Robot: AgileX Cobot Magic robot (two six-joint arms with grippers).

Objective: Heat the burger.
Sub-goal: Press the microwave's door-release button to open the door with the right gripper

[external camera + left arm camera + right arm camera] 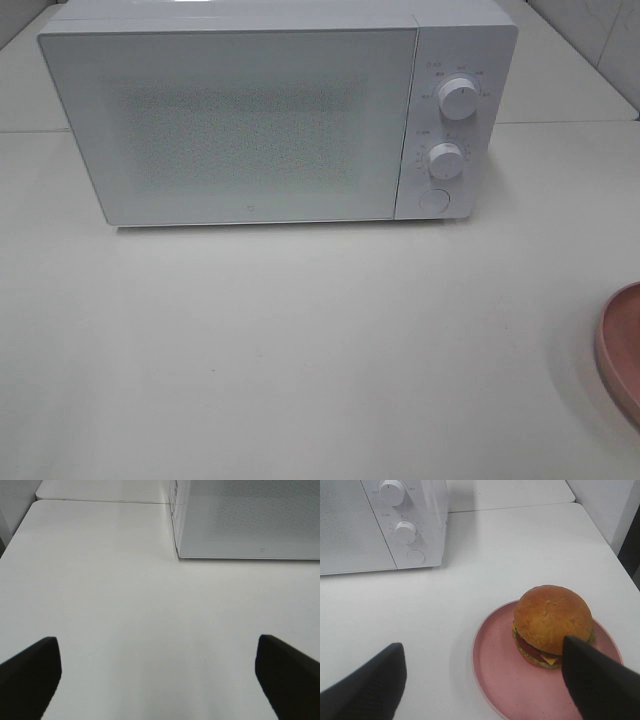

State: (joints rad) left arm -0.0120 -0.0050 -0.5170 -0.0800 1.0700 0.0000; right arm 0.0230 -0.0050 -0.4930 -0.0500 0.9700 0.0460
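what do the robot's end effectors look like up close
Only the wrist views show them. The left end effector has two matte black fingers that narrow to blunt wedge tips. The right end effector has the same black fingers, one with a faintly grainy surface. No cables or markings are visible.

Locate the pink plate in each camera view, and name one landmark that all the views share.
Exterior high: the pink plate is cut off at the right edge, nearer the camera than the microwave.
Left wrist: not in it.
Right wrist: the plate lies under the burger, off the microwave's knob end.
Shared landmark: the white microwave, also in the left wrist and right wrist views.
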